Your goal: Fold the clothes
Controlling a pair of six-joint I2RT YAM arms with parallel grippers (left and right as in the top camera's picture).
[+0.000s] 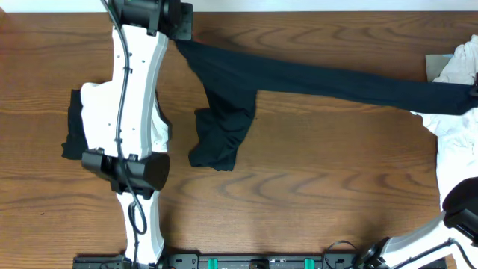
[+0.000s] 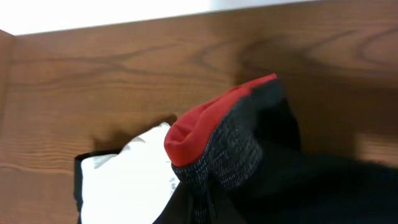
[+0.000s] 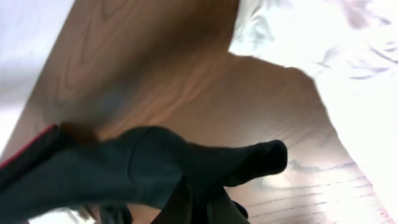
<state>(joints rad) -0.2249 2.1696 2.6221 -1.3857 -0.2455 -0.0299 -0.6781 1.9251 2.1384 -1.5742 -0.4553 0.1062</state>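
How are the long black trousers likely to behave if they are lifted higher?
The long black fabric trousers are probably very floppy: one leg hangs in a crumpled bunch down to the wooden table. They seem light, since the stretched span barely sags. The red-and-grey elastic waistband may stretch rather than hold shape.

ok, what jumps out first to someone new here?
The black trousers stretched taut across the far side of the table, one leg bunched mid-table. Up close in the left wrist view, their red-and-grey waistband. White garments are heaped at the right edge.
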